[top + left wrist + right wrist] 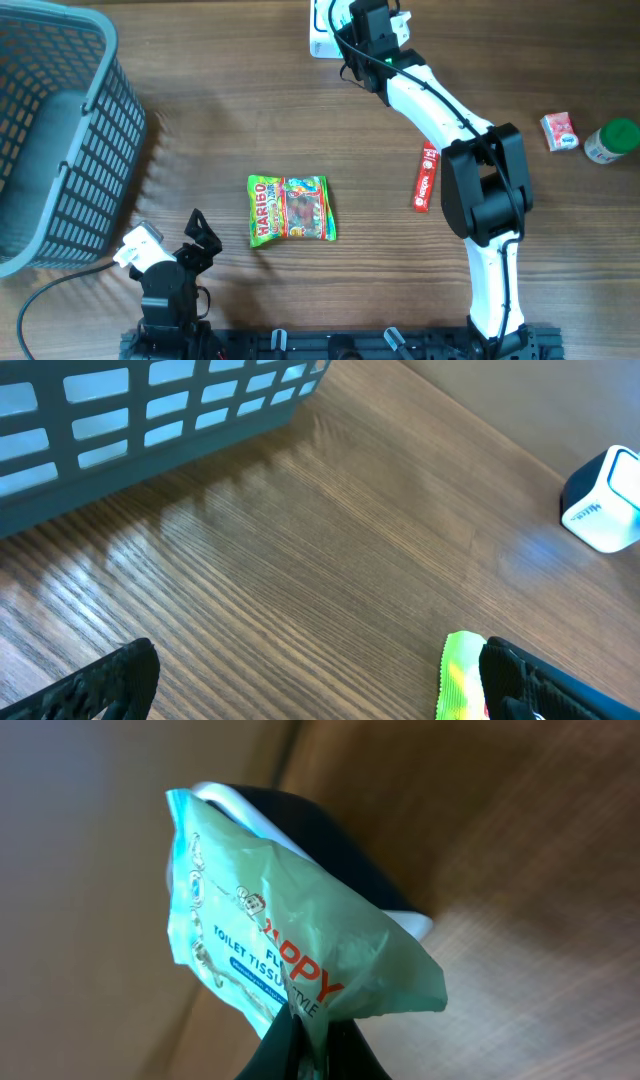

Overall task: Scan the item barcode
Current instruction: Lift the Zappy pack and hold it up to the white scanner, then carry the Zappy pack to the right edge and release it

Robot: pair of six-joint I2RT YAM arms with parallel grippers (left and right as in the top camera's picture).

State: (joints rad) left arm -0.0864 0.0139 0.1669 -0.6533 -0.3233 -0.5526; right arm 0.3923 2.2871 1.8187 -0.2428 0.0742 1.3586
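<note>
Your right claw (305,1045): clamped on tissue packet (280,920), at scanner (345,860). Your left claw (203,236): apart, near Haribo bag (291,209).

Left arm folded low by its base, end effector (200,238) spread wide, fingers (90,685) far apart; right arm stretched well forward, elbow bent, its end effector (310,1035) pinched tight on the tissue pack (270,940).

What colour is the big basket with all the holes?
The slatted plastic basket is grey-blue, and it shows best in the overhead view.
</note>
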